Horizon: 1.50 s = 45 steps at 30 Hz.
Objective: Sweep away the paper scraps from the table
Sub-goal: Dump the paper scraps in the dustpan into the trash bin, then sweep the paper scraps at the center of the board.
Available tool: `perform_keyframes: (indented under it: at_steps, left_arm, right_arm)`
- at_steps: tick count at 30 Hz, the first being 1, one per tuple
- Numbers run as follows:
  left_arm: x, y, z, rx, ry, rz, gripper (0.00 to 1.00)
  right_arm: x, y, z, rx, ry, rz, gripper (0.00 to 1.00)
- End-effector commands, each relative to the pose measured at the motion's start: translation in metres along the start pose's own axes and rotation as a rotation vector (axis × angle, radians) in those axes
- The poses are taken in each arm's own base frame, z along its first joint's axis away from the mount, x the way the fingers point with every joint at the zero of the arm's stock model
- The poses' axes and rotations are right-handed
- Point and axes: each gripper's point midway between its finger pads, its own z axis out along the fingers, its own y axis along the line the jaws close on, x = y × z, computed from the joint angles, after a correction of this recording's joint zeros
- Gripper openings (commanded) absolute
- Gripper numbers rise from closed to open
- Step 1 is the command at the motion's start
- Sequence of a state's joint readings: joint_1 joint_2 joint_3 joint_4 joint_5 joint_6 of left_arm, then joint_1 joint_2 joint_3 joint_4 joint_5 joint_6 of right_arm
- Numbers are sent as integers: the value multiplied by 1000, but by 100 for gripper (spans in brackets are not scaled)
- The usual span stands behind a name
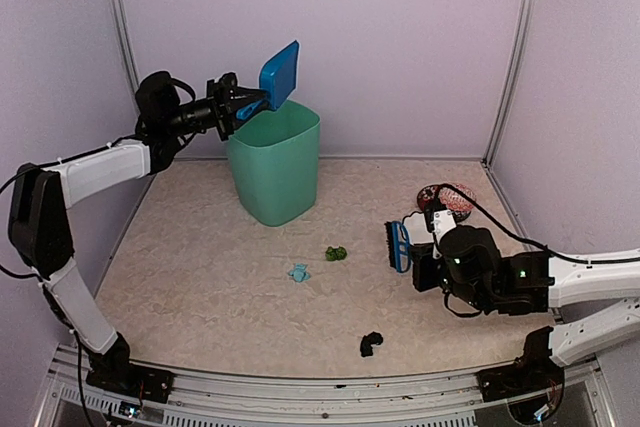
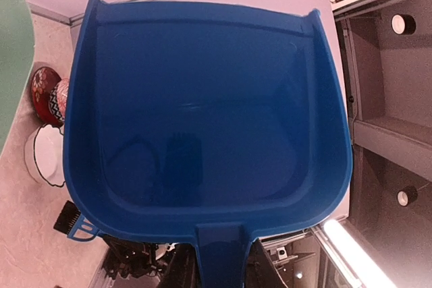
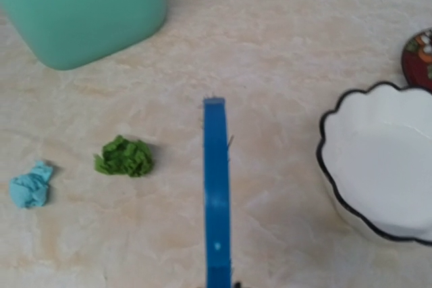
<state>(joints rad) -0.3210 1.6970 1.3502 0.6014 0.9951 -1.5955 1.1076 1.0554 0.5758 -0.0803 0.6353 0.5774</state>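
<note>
Over the green bin [image 1: 275, 162], left side: my left tool [image 1: 238, 107] is clamped on the handle of the blue dustpan [image 1: 280, 74], which is raised and tipped above the bin mouth. The wrist view shows the pan bare inside.
Right side: my right tool [image 1: 418, 250] is closed on the blue brush [image 1: 398, 245], held low over the counter [image 1: 200, 277] just beside the white bowl [image 3: 378, 166].
Litter location: a green scrap [image 1: 336, 253] and a pale blue scrap [image 1: 298, 272] lie near each other mid-counter. A black scrap [image 1: 370, 344] lies apart, toward the front rim.
Risk 1: a firm brush stroke may flick these light scraps past the pan or off the front edge, the black one most likely.
Risk 2: the brush swing starts close to the bowl, so a wide backswing could knock it.
Risk 3: lowering the pan carelessly could clip the bin rim and tip the bin.
Risk 4: a pan lip not flat on the counter lets scraps slide underneath.
</note>
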Motion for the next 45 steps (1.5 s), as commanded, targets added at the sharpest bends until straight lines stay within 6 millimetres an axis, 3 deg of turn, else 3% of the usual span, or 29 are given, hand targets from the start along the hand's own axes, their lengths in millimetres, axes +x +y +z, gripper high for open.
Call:
perform_keyframes:
  at_steps: [1, 4, 10, 15, 18, 23, 30, 34, 39, 45]
  left_arm:
    - [11, -50, -3, 24, 4, 188, 0]
    - [23, -50, -11, -16, 3, 241, 0]
    - [56, -46, -33, -106, 3, 387, 0]
    - [87, -22, -53, -224, 21, 466, 0]
    - [103, -9, -66, -296, 17, 532, 0]
    - [123, 7, -88, -358, -7, 588, 0]
    - [146, 19, -106, -372, -18, 634, 0]
    - [156, 25, -110, -371, -21, 650, 0]
    - [160, 32, -117, -394, -28, 662, 0]
    - [165, 40, -120, -406, -19, 653, 0]
  right_arm:
    - [-24, 12, -1, -43, -47, -31, 0]
    - [-34, 18, -1, -58, -58, -93, 0]
    - [-57, 60, -3, -241, -83, -122, 0]
    - [-57, 103, -3, -416, -19, -201, 0]
    - [-43, 112, -11, -482, 77, -244, 0]
    - [-17, 107, -43, -572, 259, -240, 0]
    - [7, 65, -81, -479, 442, -88, 0]
    - [34, 49, -93, -442, 542, 27, 0]
    - [70, 38, -90, -401, 623, 132, 0]
    - [101, 44, -73, -410, 656, 200, 0]
